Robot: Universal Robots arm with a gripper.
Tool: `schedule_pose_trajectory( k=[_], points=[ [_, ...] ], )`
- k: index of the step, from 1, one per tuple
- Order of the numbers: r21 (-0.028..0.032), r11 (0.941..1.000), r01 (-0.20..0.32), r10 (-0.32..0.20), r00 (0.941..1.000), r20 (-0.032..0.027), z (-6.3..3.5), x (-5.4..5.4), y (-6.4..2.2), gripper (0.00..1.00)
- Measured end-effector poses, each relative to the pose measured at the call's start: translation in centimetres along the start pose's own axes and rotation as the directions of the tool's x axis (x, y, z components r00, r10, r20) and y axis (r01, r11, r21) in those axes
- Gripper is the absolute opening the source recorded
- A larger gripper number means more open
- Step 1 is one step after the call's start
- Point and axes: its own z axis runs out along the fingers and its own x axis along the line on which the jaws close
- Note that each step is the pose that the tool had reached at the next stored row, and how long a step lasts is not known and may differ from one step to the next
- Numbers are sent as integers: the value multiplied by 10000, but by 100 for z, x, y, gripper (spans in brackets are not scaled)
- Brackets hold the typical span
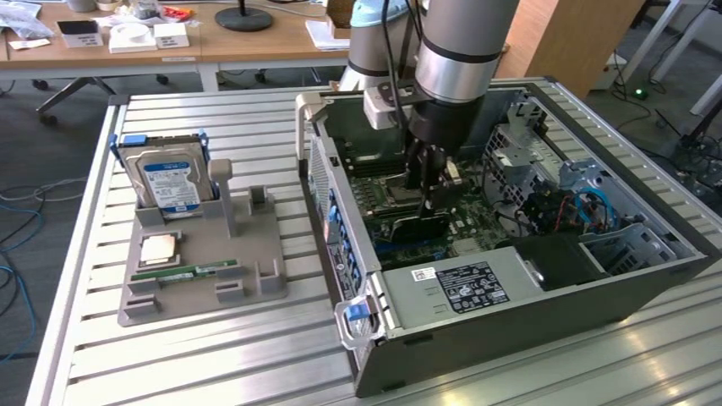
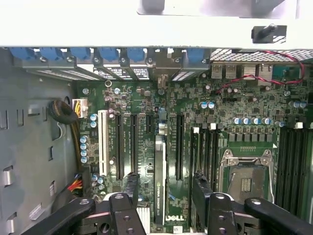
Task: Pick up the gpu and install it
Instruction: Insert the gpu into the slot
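Observation:
The gpu (image 2: 160, 181) is a thin dark card seen edge-on, standing upright in a long motherboard slot, with its pale bracket end (image 2: 161, 78) at the case's rear slot openings. My gripper (image 2: 165, 188) hangs straight over it and is open. One black fingertip (image 2: 131, 185) stands on each side of the card, with a visible gap to it. In the exterior view the gripper (image 1: 429, 199) reaches deep into the open computer case (image 1: 338, 211), and the dark gpu (image 1: 420, 227) sits below it on the motherboard (image 1: 390, 182).
Beside the card are several empty black slots, a white slot (image 2: 102, 142) and the bare CPU socket (image 2: 246, 183). The power supply (image 1: 474, 283) and drive cage (image 1: 530, 152) crowd the case. On the exterior view's left, a grey tray (image 1: 254, 254) carries a blue-framed hard drive (image 1: 169, 182), a CPU (image 1: 158, 247) and a green memory stick (image 1: 186, 272).

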Motion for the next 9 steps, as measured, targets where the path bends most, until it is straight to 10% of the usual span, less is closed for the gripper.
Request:
schedule_pose_trajectory(
  k=[9],
  points=[
    [-2,10000,0,0,10000,-4,-13,0,0,57]
  ],
)
